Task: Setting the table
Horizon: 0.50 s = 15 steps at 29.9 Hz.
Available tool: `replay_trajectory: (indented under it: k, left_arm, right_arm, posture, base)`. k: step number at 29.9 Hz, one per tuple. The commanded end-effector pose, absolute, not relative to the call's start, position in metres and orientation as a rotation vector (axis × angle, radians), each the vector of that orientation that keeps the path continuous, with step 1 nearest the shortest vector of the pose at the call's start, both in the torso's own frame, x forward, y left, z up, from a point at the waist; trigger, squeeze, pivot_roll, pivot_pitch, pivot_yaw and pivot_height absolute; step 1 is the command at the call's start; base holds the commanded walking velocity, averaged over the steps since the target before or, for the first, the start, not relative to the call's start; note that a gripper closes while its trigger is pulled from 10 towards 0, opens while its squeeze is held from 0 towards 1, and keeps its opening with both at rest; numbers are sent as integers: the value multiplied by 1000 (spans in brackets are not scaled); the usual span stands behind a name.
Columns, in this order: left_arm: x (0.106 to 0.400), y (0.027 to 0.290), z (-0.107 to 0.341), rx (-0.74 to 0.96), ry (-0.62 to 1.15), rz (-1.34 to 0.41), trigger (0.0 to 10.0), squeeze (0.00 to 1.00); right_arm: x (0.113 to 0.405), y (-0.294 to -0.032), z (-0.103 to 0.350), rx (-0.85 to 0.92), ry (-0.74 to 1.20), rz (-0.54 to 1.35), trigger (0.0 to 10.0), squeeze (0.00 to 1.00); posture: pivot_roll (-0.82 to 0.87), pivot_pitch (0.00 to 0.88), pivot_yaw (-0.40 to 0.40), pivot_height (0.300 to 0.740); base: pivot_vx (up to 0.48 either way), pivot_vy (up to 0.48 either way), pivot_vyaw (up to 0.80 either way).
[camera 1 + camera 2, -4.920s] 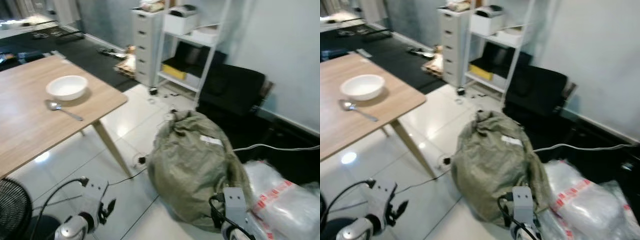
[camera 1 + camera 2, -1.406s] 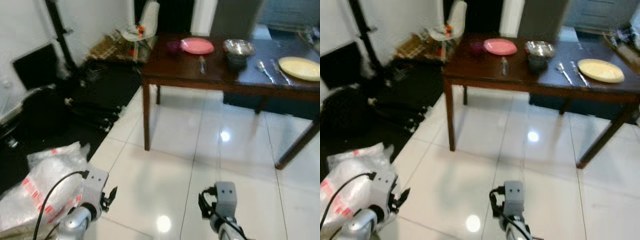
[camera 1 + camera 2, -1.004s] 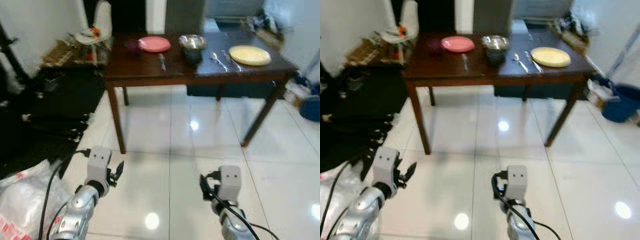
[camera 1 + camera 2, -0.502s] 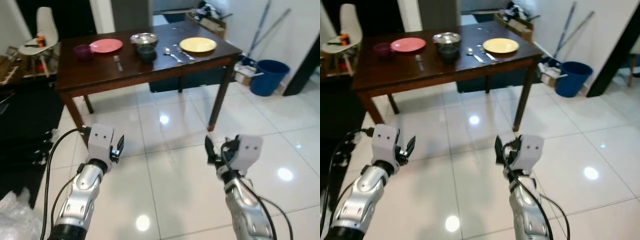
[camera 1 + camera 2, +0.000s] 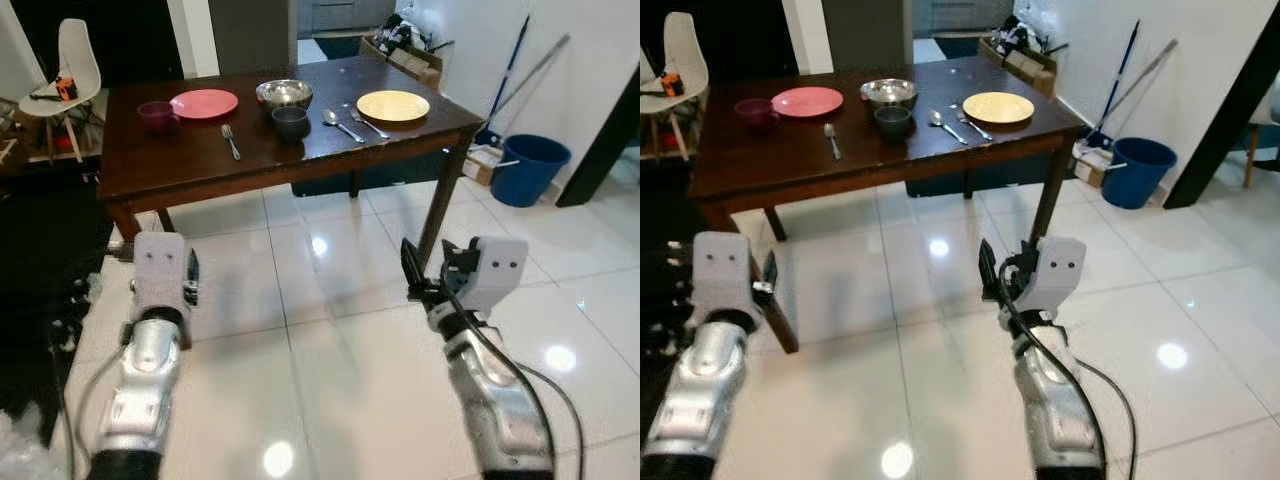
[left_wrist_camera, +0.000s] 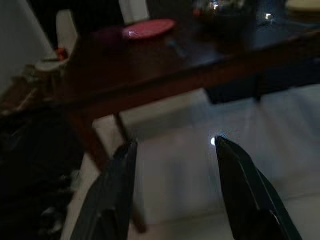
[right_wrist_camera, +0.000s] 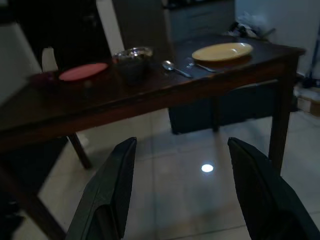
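I face a dark wooden bench [image 5: 200, 160] standing on white glossy floor tiles [image 5: 330, 330], at my 12 o'clock and well apart from both arms. On it, from the 9 o'clock end toward 3 o'clock: a dark red cup [image 5: 157, 116], a pink plate [image 5: 204, 103], a fork [image 5: 231, 141], a steel bowl [image 5: 284, 94] with a dark bowl [image 5: 291, 122] just in front of it, a spoon [image 5: 337, 122], a second utensil [image 5: 368, 123] beside the spoon, and a yellow plate [image 5: 393, 104] near the 3 o'clock end. The left gripper [image 6: 172, 170] is raised over the floor in front of the bench, jaws released and holding nothing; its fingers [image 6: 112, 190] frame the bench leg and the floor. The right gripper [image 7: 182, 185] is likewise raised over the tiles, jaws released and empty, pointing at the bench edge below the yellow plate. At my 10 o'clock stands a white chair [image 5: 68, 60] carrying a small orange item. At my 2 o'clock a blue bin [image 5: 530, 168] sits by the wall, with a broom [image 5: 505, 70] leaning near it.
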<state>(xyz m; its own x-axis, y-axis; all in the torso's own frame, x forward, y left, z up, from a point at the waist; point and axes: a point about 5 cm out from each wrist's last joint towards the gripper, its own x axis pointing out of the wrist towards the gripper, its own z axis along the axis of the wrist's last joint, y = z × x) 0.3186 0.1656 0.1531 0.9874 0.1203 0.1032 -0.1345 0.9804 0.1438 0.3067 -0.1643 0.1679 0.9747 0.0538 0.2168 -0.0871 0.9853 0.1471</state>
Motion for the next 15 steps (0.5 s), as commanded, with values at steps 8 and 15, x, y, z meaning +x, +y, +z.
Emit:
replay_trajectory:
  k: [8,15]
  left_arm:
    - [311,175,156,183,-93,165,10000,0]
    - [298,189,156,201,-89,209,10000,0]
  right_arm:
    - [304,-156,160,175,-169,108,10000,0]
    - [305,-151,154,186,-134,147,10000,0]
  posture:
    - [-47,0,102,740]
    - [-6,0,81,740]
  base:
    - [480,0,0]
    - [480,0,0]
